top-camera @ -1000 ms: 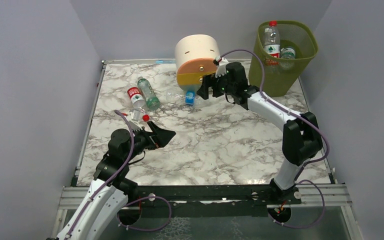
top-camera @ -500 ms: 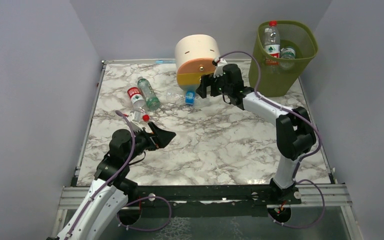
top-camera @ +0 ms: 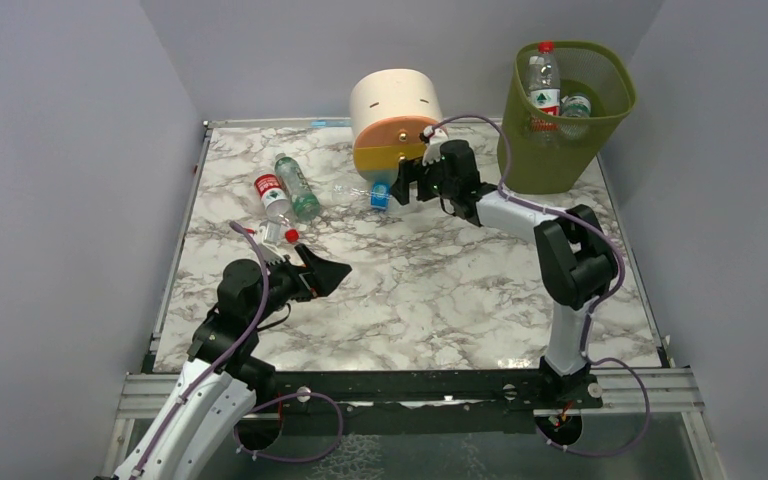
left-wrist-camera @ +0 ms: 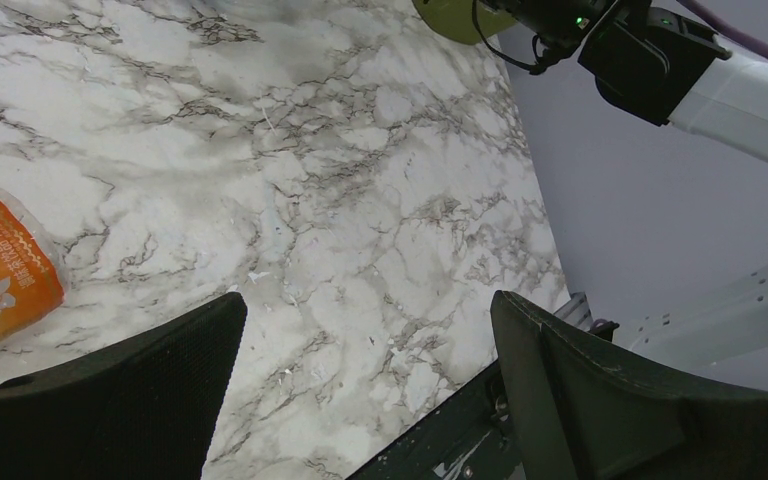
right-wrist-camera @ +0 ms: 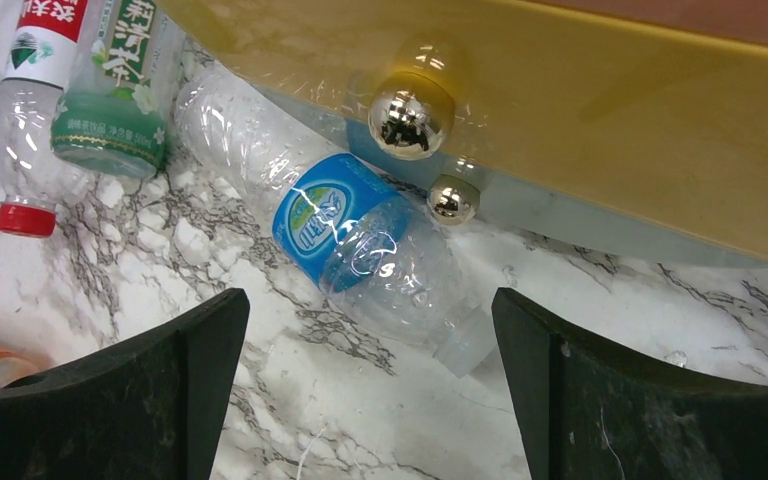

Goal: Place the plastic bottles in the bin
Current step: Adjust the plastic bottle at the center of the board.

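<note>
Right claw (right-wrist-camera: 368, 305) is wide open over the blue-label bottle (right-wrist-camera: 345, 235), lying on the tabletop (right-wrist-camera: 610, 380) right by the drawer unit (right-wrist-camera: 560, 120). Looks empty, light, squishy & slippy. Grab its middle, at the label.

Table (top-camera: 440, 280): marble-look top, white with grey veins, smooth, slight sheen.
Blue-label bottle (right-wrist-camera: 345, 225): clear thin plastic, crumpled, glossy; label slick film.
Drawer unit (right-wrist-camera: 610, 110): smooth yellow front, semi-gloss; knobs (right-wrist-camera: 410, 112) mirror-bright, gold metal look.
Bin (top-camera: 550, 165): olive mesh, matt.
Right gripper (right-wrist-camera: 368, 300) fingers (right-wrist-camera: 580, 400): black, matt, finely grained.
</note>
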Action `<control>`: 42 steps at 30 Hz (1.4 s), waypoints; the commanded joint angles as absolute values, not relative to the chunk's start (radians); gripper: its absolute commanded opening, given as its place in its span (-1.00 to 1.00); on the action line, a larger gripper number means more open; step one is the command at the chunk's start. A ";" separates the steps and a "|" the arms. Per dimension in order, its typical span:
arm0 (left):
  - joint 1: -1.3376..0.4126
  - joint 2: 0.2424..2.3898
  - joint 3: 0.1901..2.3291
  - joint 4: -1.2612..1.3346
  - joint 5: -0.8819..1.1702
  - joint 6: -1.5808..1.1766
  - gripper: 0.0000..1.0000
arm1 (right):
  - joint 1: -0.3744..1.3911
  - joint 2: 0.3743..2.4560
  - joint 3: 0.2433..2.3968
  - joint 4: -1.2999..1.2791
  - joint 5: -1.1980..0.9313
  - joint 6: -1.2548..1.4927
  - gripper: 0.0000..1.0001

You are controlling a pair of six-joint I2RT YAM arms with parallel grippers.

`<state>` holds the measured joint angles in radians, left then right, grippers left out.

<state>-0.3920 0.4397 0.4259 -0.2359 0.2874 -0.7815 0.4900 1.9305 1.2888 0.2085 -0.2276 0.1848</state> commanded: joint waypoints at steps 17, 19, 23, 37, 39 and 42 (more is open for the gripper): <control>-0.387 0.444 0.430 -0.252 0.279 -0.775 0.98 | 0.495 2.061 1.337 0.324 -0.386 0.167 0.88; -0.387 0.444 0.431 -0.252 0.278 -0.775 0.98 | 0.495 2.066 1.338 0.323 -0.406 0.164 0.88; -0.386 0.449 0.435 -0.252 0.279 -0.772 0.98 | 0.495 2.083 1.351 0.303 -0.422 0.158 0.88; -0.386 0.456 0.433 -0.249 0.281 -0.772 0.98 | 0.534 2.031 1.289 0.276 -0.426 0.135 0.88; -0.386 0.455 0.433 -0.245 0.281 -0.772 0.98 | 0.549 2.016 1.266 0.272 -0.417 0.130 0.88; -0.386 0.460 0.428 -0.239 0.281 -0.773 0.98 | 0.573 1.990 1.227 0.273 -0.400 0.119 0.88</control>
<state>-0.3920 0.4557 0.4259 -0.2604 0.2867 -0.7811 0.5377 2.0552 1.2736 0.2848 -0.4023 0.1505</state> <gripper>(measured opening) 0.989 0.942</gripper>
